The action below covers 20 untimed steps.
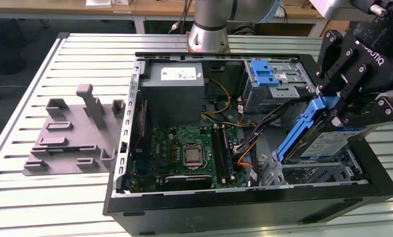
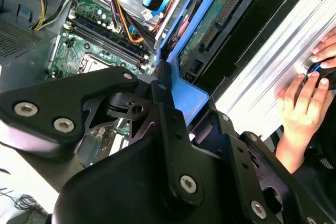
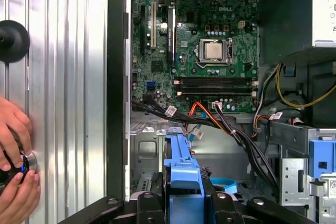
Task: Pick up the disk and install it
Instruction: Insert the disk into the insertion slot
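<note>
Our claw (image 1: 353,106) is clamped on the disk (image 1: 323,142), its black fingers pinching the upper end of the blue plastic carrier bracket (image 1: 296,132) that frames the flat silver drive. In the second wrist view the claw (image 2: 176,90) grips the bracket's blue tab, and the disk's green circuit-board underside (image 2: 220,17) runs away from it. In the first wrist view the claw (image 3: 185,205) flanks that same blue tab.

The disk hangs tilted, white-and-blue label up. Its lower end dips into the perforated metal drive bay (image 1: 318,174) in the corner of the computer case (image 1: 249,200) on the exterior view's right. We cannot tell whether it touches the bay.

The case is a black tower lying on its side with the panel off. Inside we see:
- a green motherboard (image 1: 186,153) with a square silver processor
- a grey power supply box (image 1: 176,94) with a white sticker
- an optical drive cage (image 1: 279,81) with a blue latch
- loose black, orange and yellow cables (image 3: 210,116), which hide part of the bay's inner wall

The case rests on a surface (image 1: 84,54) of ribbed aluminium slats. On the exterior view's left a matte grey moulded fixture (image 1: 71,133) with upright pegs lies on the slats. The arm's silvery base (image 1: 209,32) stands behind the case, cut off by the frame.

In the first wrist view a person's hands (image 3: 16,150) rest on the slats just outside the case wall. They are wrapped around a small dark round object with a blue spot, mostly hidden by the fingers. A black round knob (image 3: 13,40) sits nearby.
</note>
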Each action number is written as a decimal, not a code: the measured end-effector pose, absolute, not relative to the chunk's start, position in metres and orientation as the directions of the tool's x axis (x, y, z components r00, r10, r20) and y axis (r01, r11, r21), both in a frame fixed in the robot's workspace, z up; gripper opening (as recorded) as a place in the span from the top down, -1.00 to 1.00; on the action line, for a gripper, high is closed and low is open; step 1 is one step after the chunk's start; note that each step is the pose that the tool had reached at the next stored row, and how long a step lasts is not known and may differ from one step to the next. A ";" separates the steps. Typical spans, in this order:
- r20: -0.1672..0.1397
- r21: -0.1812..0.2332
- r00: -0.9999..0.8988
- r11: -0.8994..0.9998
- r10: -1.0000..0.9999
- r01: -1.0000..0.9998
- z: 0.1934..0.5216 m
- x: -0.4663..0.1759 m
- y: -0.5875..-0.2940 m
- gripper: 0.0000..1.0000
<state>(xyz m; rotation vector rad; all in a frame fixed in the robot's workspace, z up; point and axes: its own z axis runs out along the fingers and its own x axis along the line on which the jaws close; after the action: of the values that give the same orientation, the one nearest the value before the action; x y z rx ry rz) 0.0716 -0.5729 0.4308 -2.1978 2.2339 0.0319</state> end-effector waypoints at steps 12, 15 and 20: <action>-0.020 0.006 -0.016 0.016 -1.000 -1.000 0.423 0.071 -0.573 0.27; -0.020 0.006 -0.016 0.016 -1.000 -1.000 0.421 0.071 -0.573 0.27; -0.020 0.006 -0.016 0.016 -1.000 -1.000 0.420 0.071 -0.573 0.27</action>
<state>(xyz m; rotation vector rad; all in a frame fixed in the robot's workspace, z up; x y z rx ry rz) 0.0712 -0.5732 0.4203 -2.1963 2.2323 0.0279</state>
